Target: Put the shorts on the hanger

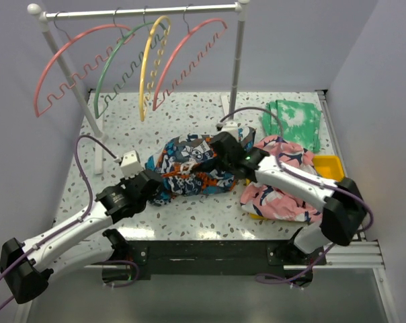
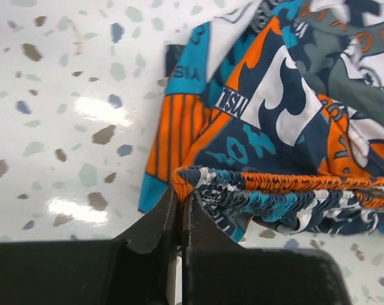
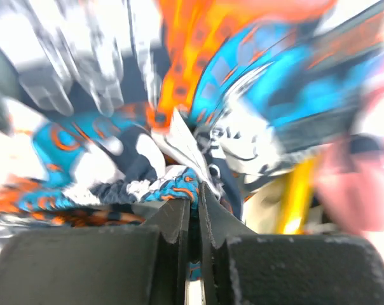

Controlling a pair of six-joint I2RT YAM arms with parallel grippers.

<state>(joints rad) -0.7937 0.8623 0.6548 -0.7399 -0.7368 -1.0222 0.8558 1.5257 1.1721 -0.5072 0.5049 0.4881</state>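
The printed shorts (image 1: 193,165) lie bunched on the speckled table between my two grippers. My left gripper (image 1: 151,184) is shut on the left end of the gathered waistband, seen in the left wrist view (image 2: 180,188) with the shorts (image 2: 274,121) spread beyond it. My right gripper (image 1: 224,149) is shut on the right side of the shorts, seen in the right wrist view (image 3: 194,190) with blurred cloth (image 3: 179,114) above. Two coral-pink hangers hang on the rack at the back, one at the left (image 1: 72,64) and one at the right (image 1: 189,50).
A green hanger (image 1: 119,64) and a yellow hanger (image 1: 151,60) hang between the pink ones on the white rack (image 1: 142,11). A pink floral garment (image 1: 280,182), a yellow bin (image 1: 327,167) and a green tie-dye cloth (image 1: 294,121) lie at the right.
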